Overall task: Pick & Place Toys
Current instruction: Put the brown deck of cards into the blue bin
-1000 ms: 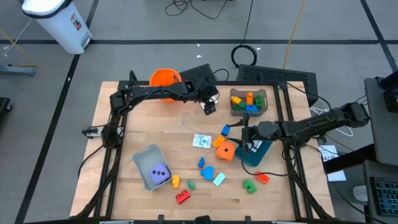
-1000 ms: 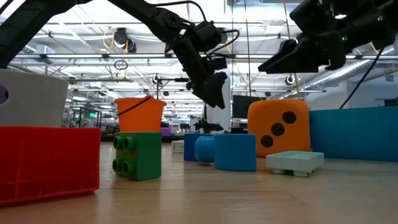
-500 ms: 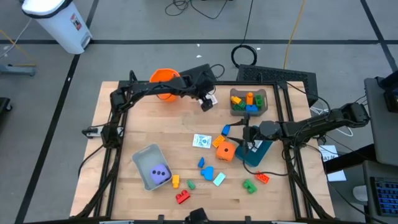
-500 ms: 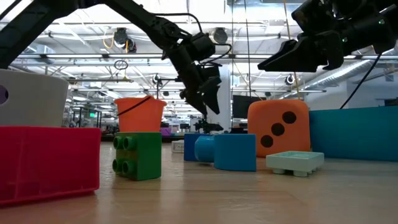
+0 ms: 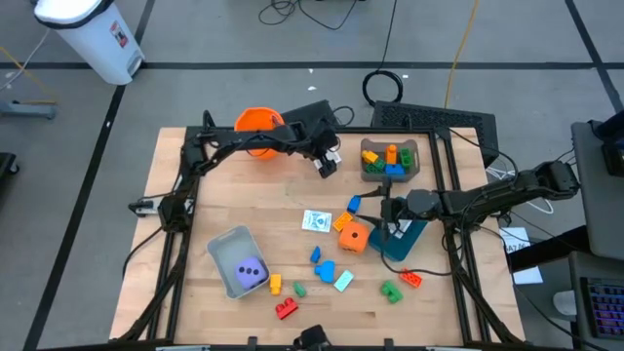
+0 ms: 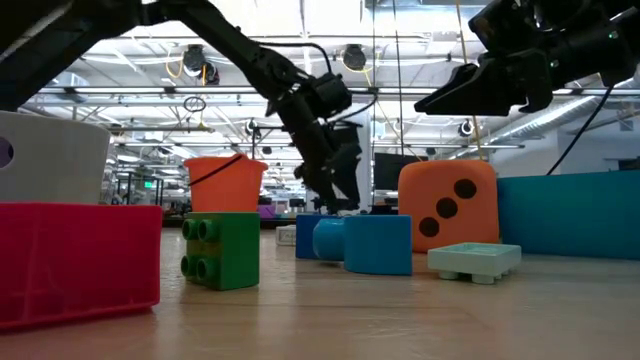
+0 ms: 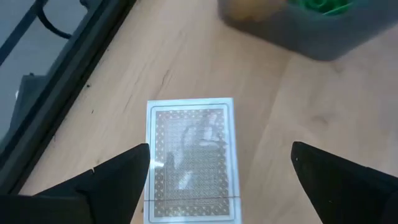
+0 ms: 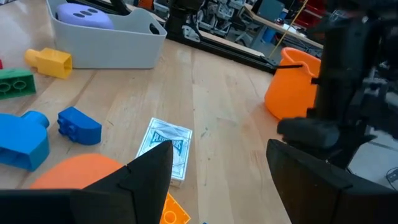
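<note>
My left gripper (image 5: 329,166) has moved a little over the last second, out toward the far edge of the desk (image 5: 253,210) and back beside the grey bin (image 5: 388,159), and its jaws have spread wide. In the left wrist view a card (image 7: 191,158) lies flat, back up, on the wood between the open fingers (image 7: 112,177), touching neither. In the high view it shows as a small white patch under the gripper. I take that as the start of a pick: the card lies near the bin of blocks, not in it.

My right gripper (image 5: 386,211) has not shifted. It hangs above the orange die (image 5: 353,237) and the edge of the teal bin (image 5: 408,239), jaws parted and holding nothing.

Most toys are unsorted. A second card (image 5: 316,221) lies mid-desk, loose blocks (image 5: 326,267) scatter along the near side, and the purple die (image 5: 250,272) sits in the near grey bin (image 5: 222,244). If the card belongs in the bin, I judge it needs this pick.
</note>
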### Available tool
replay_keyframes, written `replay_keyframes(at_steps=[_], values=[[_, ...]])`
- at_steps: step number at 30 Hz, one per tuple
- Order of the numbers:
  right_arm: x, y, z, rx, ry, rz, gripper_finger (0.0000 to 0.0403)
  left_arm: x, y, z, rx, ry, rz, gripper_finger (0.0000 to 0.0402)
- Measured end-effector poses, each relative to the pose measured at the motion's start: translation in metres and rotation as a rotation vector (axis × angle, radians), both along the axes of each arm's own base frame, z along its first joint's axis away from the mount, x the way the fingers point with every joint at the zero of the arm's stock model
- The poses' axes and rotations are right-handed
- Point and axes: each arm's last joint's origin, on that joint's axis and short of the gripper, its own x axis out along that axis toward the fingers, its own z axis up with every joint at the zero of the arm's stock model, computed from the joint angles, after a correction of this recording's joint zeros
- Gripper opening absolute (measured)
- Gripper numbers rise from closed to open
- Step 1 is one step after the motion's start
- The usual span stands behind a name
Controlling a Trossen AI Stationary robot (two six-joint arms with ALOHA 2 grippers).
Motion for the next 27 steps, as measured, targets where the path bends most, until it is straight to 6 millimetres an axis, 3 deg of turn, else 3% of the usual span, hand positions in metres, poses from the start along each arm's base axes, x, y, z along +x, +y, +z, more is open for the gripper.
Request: replay_keyframes(at_steps=[7,27], values=[[0.000,0.000,0.000,0.001,0.004,-0.001,0.0254,0.002,0.003,-0.014,0.009,0.024,0.035,0.0400],[0.000,0.000,0.000,0.000,0.004,0.000,0.0254,-0.008,0.002,-0.020,0.022,0.164,0.033,0.0400]])
